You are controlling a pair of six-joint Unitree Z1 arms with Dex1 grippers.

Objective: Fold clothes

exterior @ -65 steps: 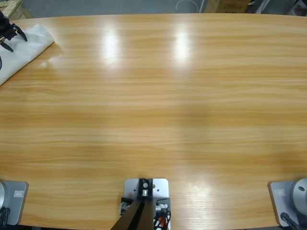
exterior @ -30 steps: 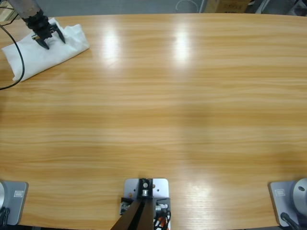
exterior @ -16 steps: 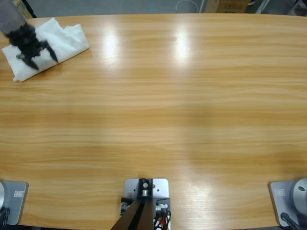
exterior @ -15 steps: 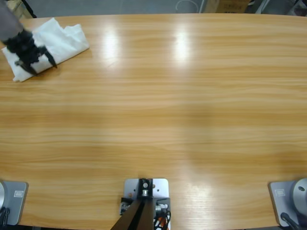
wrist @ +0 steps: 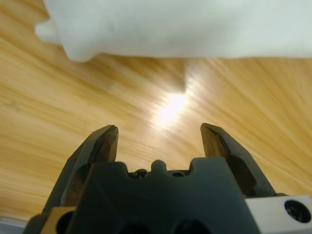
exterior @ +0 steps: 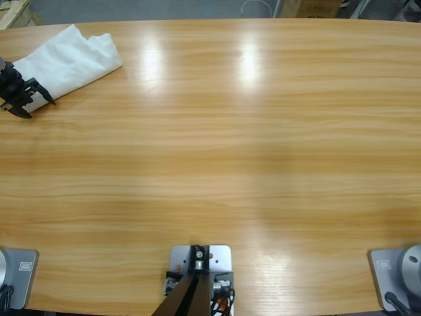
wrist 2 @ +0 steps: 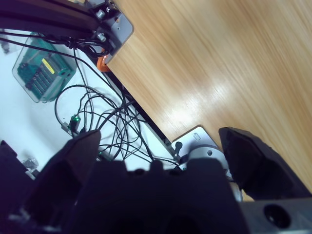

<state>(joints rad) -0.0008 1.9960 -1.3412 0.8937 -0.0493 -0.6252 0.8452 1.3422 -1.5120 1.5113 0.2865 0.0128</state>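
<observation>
- At the worktop's [exterior: 250, 164] far left corner lies the shirt [exterior: 69, 58], a folded white packet, fairly flat.
- Just beside its lower left end I see my left hand [exterior: 25, 103], jaws spread wide and empty, tips over bare wood.
- From the left wrist view the shirt [wrist: 185, 27] fills the top, a rounded fold edge ahead of the left hand [wrist: 160, 134], with a gap between them.
- My right hand [wrist 2: 168, 141] is out of the high view; its wrist view shows the jaws wide, holding nothing, looking past the worktop edge at cables and a green box [wrist 2: 43, 66].
- I judge the cloth light, soft and limp: it will sag and slide on this glossy wood, not keep a shape.
- I'd pinch a single edge or corner of the near fold, low against the wood, not the thick middle of the packet.
- I cannot tell where the collar or sleeves sit.
</observation>
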